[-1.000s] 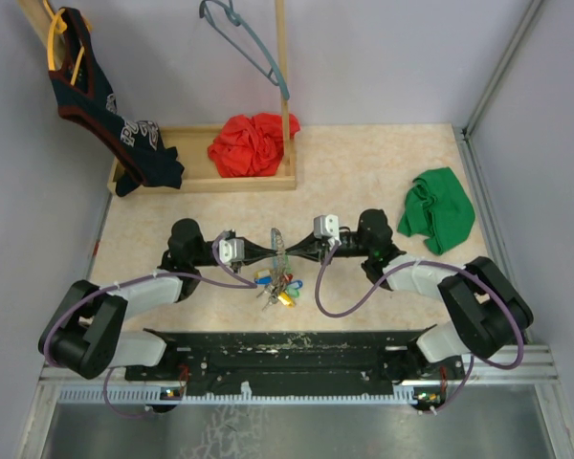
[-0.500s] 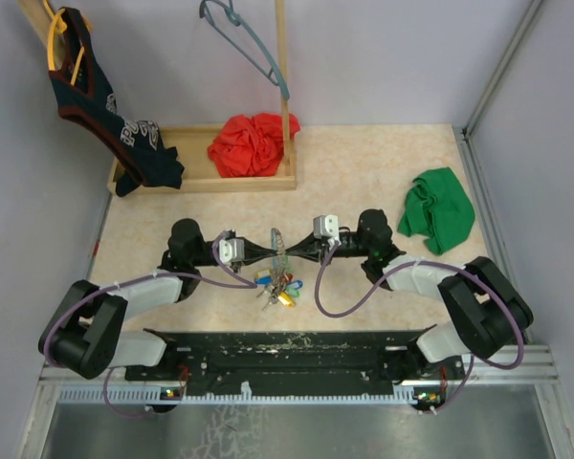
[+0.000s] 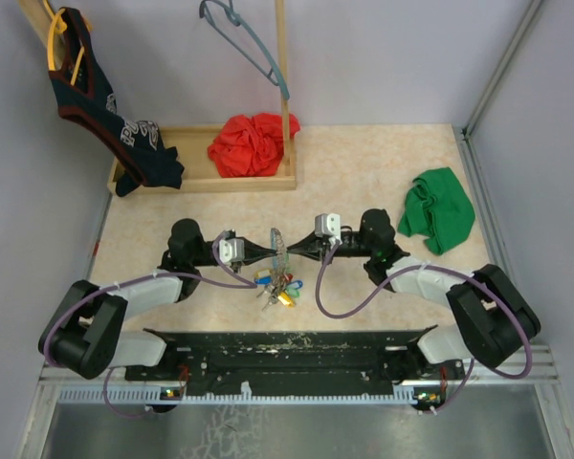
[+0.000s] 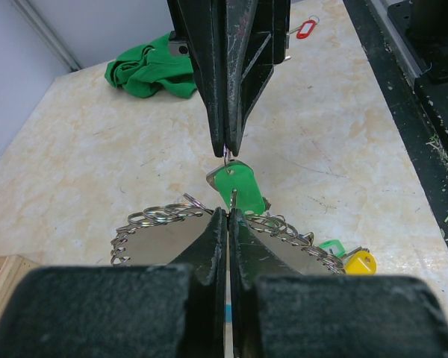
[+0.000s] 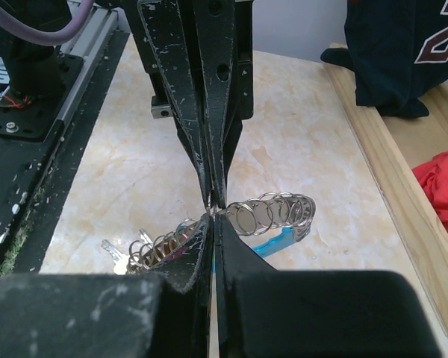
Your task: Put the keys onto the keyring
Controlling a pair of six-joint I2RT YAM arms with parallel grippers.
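The keyring (image 3: 278,243) hangs on edge between my two grippers at the table's middle. It is a grey hoop threaded with several small silver rings (image 4: 155,218) and has a light-blue section (image 5: 273,242). Keys (image 3: 276,285) with green, yellow, blue and red heads dangle from it onto the table. My left gripper (image 4: 228,213) is shut on the hoop's rim. Facing it tip to tip, my right gripper (image 4: 226,149) is shut on the small ring of a green-headed key (image 4: 240,186). A red-tagged key (image 4: 306,28) lies apart on the table.
A green cloth (image 3: 438,208) lies at the right. A wooden tray (image 3: 206,184) at the back holds a red cloth (image 3: 250,143). A dark jersey (image 3: 105,110) and a grey-blue hanger (image 3: 249,43) hang above it. The black base rail (image 3: 287,349) runs along the near edge.
The right arm's rear links have shifted slightly to the right. Both grippers and the keyring stay where they were.
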